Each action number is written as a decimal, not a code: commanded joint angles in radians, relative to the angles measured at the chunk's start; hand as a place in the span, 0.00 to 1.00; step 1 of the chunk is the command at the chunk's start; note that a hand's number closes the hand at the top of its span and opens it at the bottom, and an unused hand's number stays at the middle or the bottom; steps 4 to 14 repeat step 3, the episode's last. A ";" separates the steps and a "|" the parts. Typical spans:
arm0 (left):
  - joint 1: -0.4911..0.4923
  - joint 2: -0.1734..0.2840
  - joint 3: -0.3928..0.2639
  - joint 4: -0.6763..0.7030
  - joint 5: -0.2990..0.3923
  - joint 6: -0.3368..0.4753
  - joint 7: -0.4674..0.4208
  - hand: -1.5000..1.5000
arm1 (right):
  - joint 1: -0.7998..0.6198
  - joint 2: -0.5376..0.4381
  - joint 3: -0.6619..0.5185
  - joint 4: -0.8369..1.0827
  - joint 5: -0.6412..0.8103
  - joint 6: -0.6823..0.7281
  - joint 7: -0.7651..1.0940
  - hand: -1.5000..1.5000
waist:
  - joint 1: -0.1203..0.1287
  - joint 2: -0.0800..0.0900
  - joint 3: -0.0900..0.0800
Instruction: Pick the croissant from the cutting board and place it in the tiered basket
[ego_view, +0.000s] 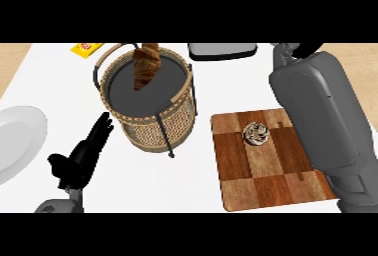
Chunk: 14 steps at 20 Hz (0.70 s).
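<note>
Your croissant already rests in the tiered basket at upper centre, long axis running top to bottom of the frame, its lower end over the dark tray. The right forearm climbs the right side toward the top edge, but the right hand barely shows there, so you cannot tell its fingers. The left hand, lower left, rests with fingers straight. On the white bench, the cutting board carries only a small round item. A plate sits left.
</note>
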 joint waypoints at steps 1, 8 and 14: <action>0.028 0.004 0.009 -0.030 0.012 -0.001 0.004 0.50 | 0.149 -0.057 -0.025 -0.225 -0.012 0.061 0.098 0.00 | -0.019 -0.005 0.001; 0.035 -0.008 0.006 -0.021 0.005 0.010 -0.009 0.50 | 0.230 -0.068 -0.009 -0.339 -0.034 0.101 0.093 0.00 | -0.031 -0.006 0.000; 0.035 -0.008 0.006 -0.021 0.005 0.010 -0.009 0.50 | 0.230 -0.068 -0.009 -0.339 -0.034 0.101 0.093 0.00 | -0.031 -0.006 0.000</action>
